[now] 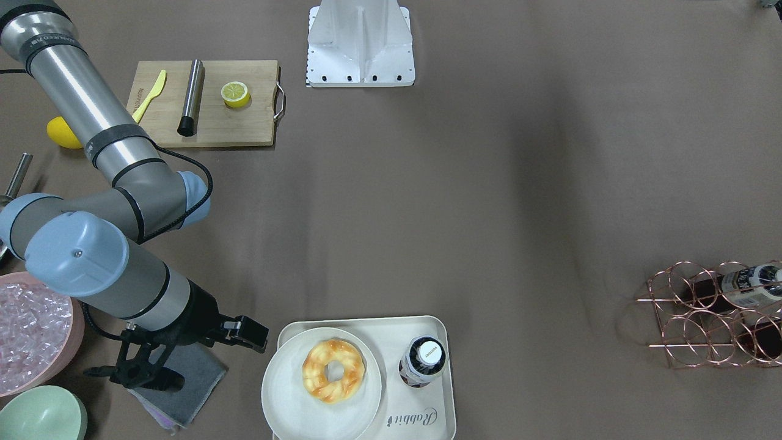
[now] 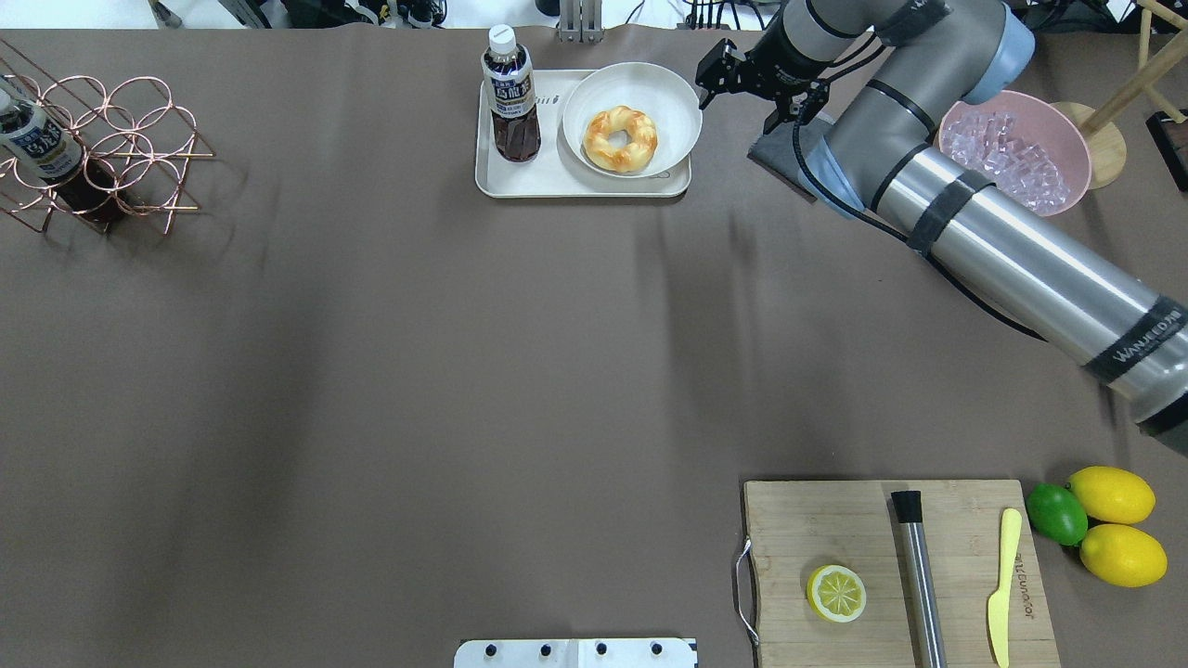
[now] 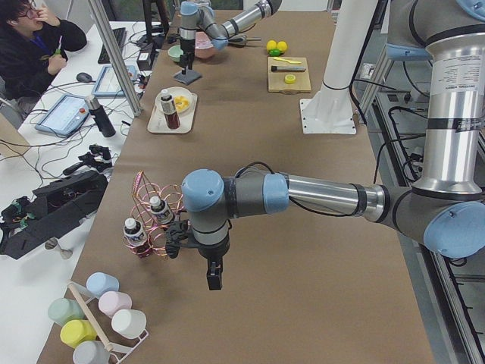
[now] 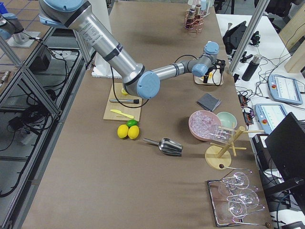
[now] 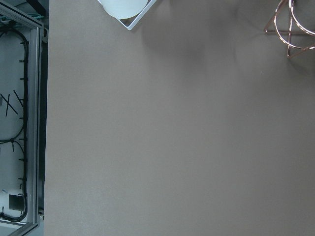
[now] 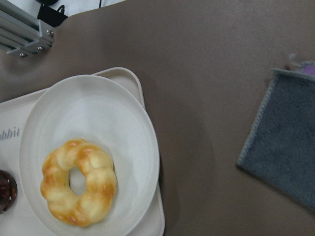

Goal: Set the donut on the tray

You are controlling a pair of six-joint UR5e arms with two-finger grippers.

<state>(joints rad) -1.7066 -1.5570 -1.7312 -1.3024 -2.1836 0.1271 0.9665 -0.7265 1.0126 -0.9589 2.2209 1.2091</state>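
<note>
The donut (image 1: 317, 374), a golden-orange and cream twisted ring, lies on a round off-white plate (image 1: 287, 394). The plate sits on the cream tray (image 1: 415, 418) with "Rabbit" script and overhangs its edge. They also show in the overhead view, the donut (image 2: 599, 141) on the tray (image 2: 520, 181), and in the right wrist view, the donut (image 6: 101, 184) on the tray (image 6: 126, 73). My right gripper (image 1: 137, 376) hangs open and empty beside the plate, over a grey cloth (image 1: 192, 379). My left gripper (image 3: 214, 277) shows only in the exterior left view, far from the tray, and I cannot tell its state.
A dark drink bottle (image 1: 423, 360) stands on the tray beside the plate. A pink bowl of ice (image 1: 30, 333) and a green bowl (image 1: 36, 418) sit past the cloth. A cutting board (image 1: 244, 128) holds a half lemon, a metal rod and a yellow knife. A copper wire rack (image 1: 702, 318) holds bottles.
</note>
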